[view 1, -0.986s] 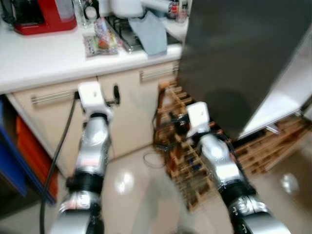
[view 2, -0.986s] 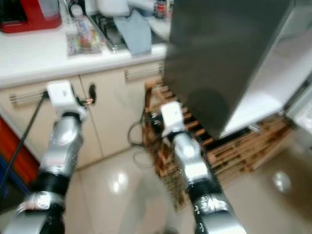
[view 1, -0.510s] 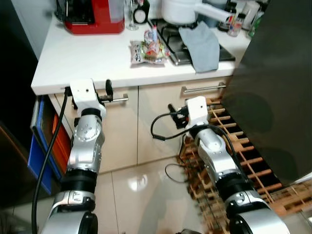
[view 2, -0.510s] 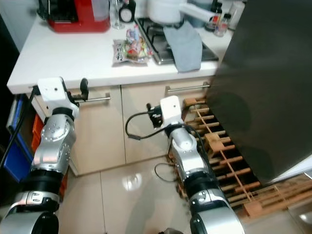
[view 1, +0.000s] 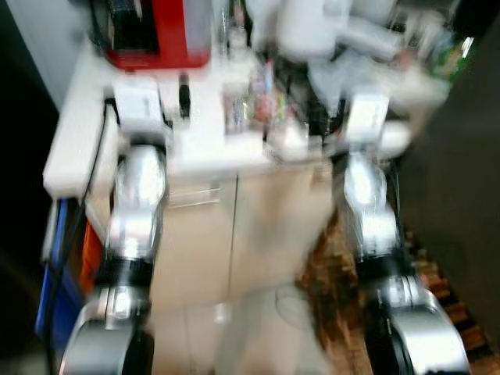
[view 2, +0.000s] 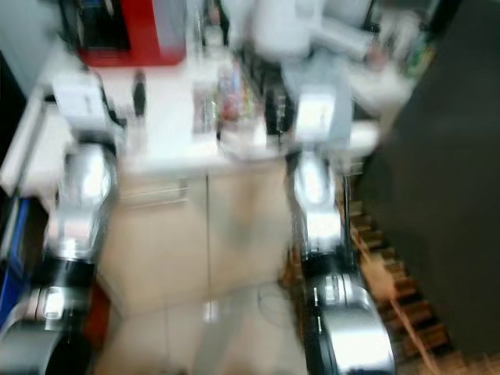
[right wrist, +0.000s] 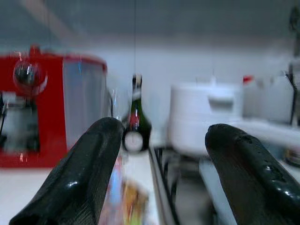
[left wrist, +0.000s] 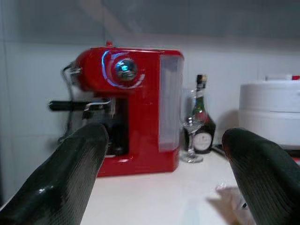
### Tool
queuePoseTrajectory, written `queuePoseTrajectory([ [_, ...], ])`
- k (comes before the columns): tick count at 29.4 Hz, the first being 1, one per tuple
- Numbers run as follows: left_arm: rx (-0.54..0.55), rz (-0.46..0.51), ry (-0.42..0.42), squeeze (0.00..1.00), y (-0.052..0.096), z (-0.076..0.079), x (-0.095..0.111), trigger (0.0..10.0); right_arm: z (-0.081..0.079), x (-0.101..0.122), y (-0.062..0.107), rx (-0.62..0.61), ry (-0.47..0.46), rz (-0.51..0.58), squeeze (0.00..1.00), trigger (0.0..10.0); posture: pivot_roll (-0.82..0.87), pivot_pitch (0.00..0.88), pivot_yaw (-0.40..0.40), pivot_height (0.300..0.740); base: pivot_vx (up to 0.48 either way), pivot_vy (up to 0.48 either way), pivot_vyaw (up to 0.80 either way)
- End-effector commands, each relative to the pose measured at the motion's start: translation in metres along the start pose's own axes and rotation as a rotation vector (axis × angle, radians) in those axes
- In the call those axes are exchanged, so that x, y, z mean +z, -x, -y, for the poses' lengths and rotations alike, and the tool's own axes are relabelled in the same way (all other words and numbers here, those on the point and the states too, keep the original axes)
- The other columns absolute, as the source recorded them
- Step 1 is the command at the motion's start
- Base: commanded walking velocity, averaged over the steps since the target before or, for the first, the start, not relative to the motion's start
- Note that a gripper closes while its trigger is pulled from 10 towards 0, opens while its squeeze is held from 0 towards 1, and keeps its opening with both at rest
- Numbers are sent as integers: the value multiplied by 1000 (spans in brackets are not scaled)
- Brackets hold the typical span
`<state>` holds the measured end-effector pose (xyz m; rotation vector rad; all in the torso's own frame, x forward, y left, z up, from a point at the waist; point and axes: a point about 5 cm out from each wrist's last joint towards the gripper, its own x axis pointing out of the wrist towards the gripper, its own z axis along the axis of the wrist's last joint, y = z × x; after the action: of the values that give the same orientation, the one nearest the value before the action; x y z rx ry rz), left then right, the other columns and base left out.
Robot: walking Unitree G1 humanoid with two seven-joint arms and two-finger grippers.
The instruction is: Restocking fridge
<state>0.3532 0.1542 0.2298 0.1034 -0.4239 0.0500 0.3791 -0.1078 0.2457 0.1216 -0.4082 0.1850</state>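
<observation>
Both arms now raised to counter height, left gripper (left wrist: 161,183) and right gripper (right wrist: 161,176) agape, empty; packet (view 1: 248,105) likely light, crinkly, slippery: pinch its edge.

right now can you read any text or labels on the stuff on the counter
No text can be read.
Dark bottle: it has a round label, too small and blurred to read.
Red coffee machine: it has a lit round dial and no words that can be made out.
Snack packet: its print is lost to blur.
</observation>
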Motion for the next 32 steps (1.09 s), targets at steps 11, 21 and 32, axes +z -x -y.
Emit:
queuePoseTrajectory([
  [11,-15,-14,74,0,-6,10,13,10000,-1,-14,-29,38,-285,-425,0,10000,23,0,-54,740,209,0,0],
  [21,-1,-6,45,0,-1,2,14,10000,7,-43,-16,9,-232,-593,0,7882,37,0,-62,740,0,0,0],
  [32,2,-21,64,0,1,1,13,10000,-2,-40,-20,48,-213,-511,1000,10000,42,0,-73,740,0,0,0],
])
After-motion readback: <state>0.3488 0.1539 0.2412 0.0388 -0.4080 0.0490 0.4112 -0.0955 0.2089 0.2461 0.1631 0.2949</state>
